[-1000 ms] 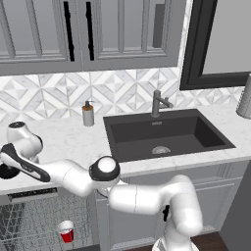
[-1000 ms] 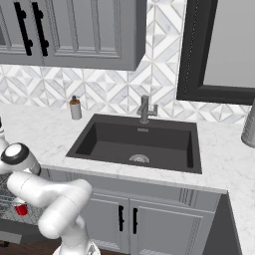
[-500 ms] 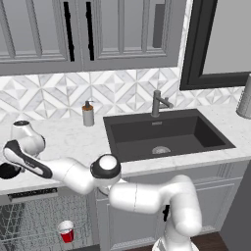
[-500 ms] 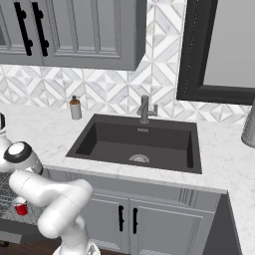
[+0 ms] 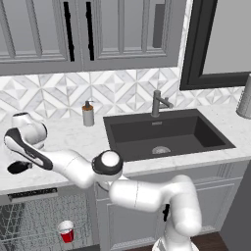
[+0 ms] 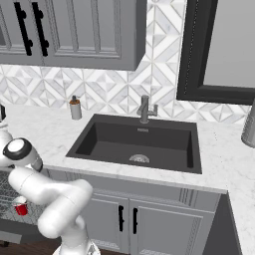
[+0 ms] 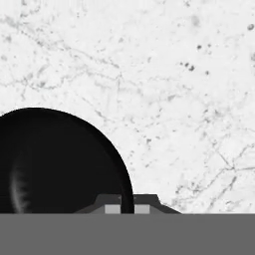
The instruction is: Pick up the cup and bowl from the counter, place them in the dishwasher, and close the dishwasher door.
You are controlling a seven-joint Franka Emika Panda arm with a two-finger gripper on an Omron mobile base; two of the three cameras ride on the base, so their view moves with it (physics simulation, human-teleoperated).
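Fingers [image 7: 127,209] pinched shut on rim of glossy black bowl [image 7: 55,162] near desk's [image 7: 189,99] left end; next: lift, carry to rack.

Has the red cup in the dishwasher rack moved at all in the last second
No. In the left base view the cup stands at the same spot in the dishwasher rack, under the counter edge, as before.

Desk [image 5: 73,142] is white marble with grey veining, dark sink [image 5: 166,135] inset in it with a faucet [image 5: 158,103] behind. On it I see a light grey soap bottle [image 5: 88,113] by the backsplash, a black bowl [image 7: 55,164] near the left front edge, and a grey canister [image 6: 249,130] at the far right. Below the desk, a red cup [image 5: 66,231] sits upright on the dishwasher rack [image 5: 29,230].
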